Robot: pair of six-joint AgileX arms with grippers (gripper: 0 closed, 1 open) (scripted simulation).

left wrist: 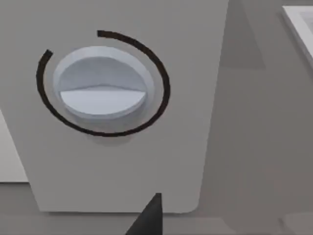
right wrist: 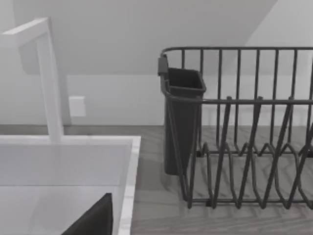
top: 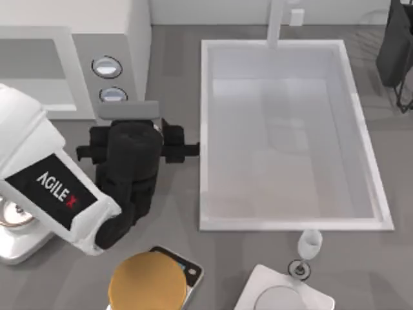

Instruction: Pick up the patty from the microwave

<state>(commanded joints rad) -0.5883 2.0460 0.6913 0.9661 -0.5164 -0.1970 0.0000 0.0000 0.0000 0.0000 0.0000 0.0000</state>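
The microwave (top: 71,58) sits at the table's far left, its grey panel bearing two dials (top: 107,66); the patty may lie inside, hidden from above; the left gripper (top: 129,126) hovers just before the panel, finger state impossible to tell; the sink (top: 213,223) lies beside.

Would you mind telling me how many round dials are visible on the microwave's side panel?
2. Both sit on the microwave panel in the top view: one dial farther back, the other dial nearer the left gripper.
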